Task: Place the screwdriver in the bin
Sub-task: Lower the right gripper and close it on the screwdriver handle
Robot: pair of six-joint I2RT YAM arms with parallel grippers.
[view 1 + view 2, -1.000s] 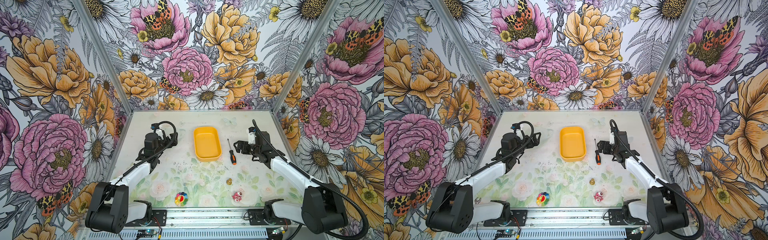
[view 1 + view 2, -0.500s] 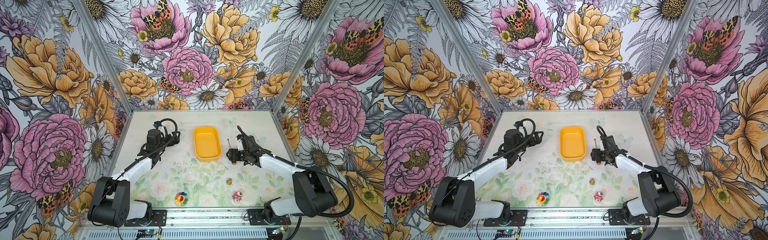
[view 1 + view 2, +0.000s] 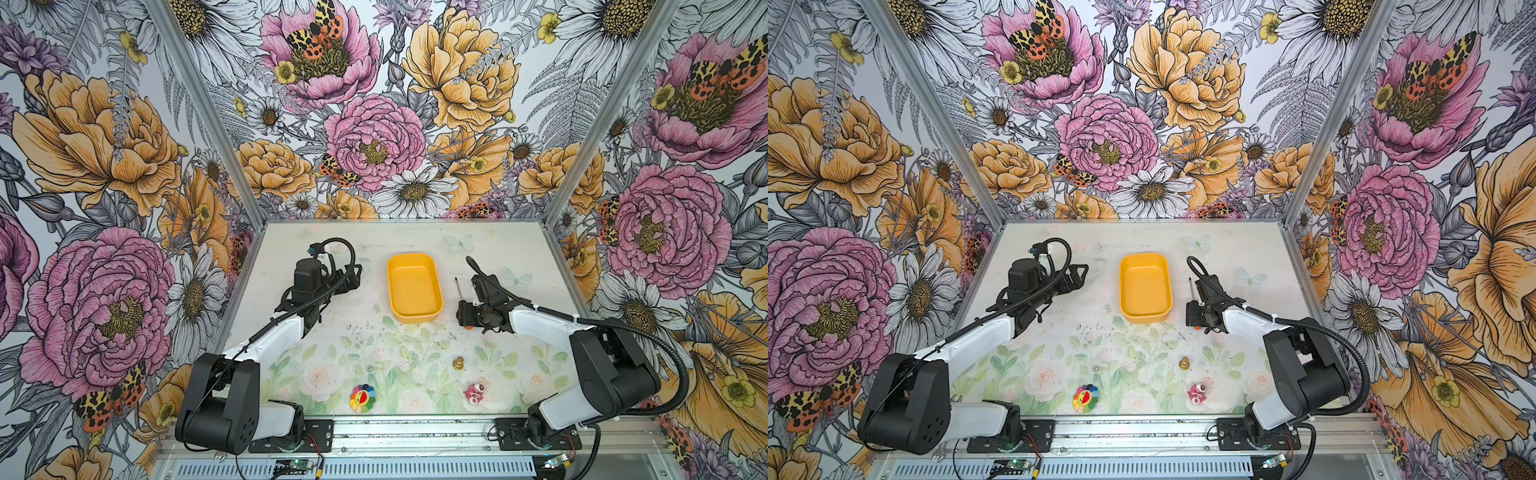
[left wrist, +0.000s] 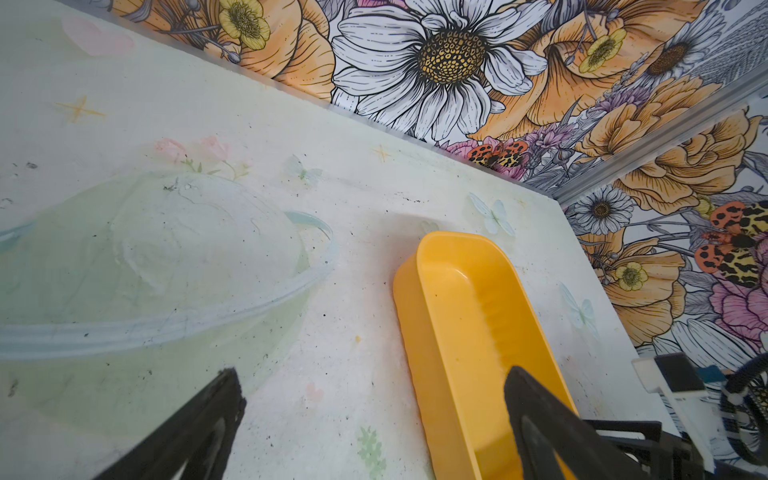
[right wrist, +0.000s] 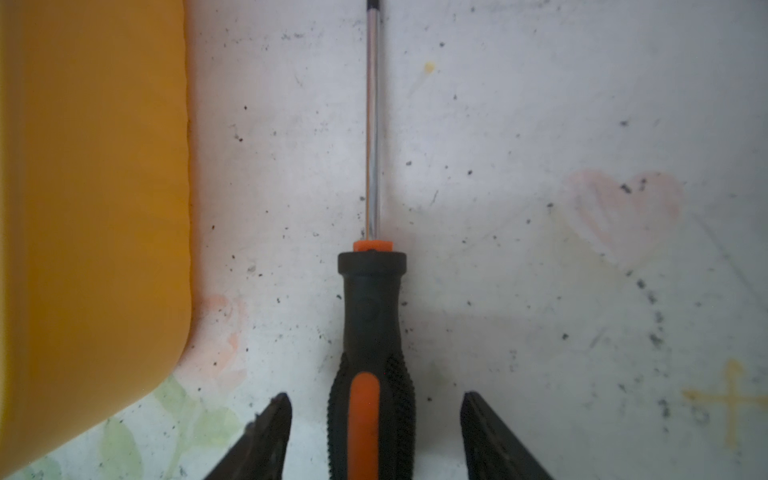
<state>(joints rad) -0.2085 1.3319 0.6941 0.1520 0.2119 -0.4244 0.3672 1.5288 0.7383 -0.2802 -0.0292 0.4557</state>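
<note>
Bench (image 3: 519,249): pale, flower-printed, speckled with dark marks; carries everything below.

Left gripper (image 3: 352,277): far-left area, to the left of the bin and apart from it. Fingers (image 4: 195,428) spread wide, nothing between them. Judged idle for this task.

Bin (image 3: 415,319): yellow-orange tray at far centre, long sides running near to far. Empty in both top views.

Screwdriver (image 5: 372,316): flat on the bench just right of the bin, not touching it and not yet inside. Long axis runs near to far, parallel with the bin's right wall (image 5: 124,208). Thin shaft (image 3: 458,289) and tip point to the far side; black-and-orange handle lies at the near end.

Right gripper (image 5: 376,434): directly over the handle and lined up with the shaft. Its fingers (image 5: 266,436) straddle the grip at a narrow spread, with bare bench showing on each side, so nothing is held. This arm is plainly the nearer one. Judged next: pinch across the handle, lift, carry left over the bin's right wall. That wall is the only thing in the way.

Near row, well apart from the work: flower toy (image 3: 362,397), die (image 3: 369,368), brass piece (image 3: 458,363), pink toy (image 3: 473,392).
</note>
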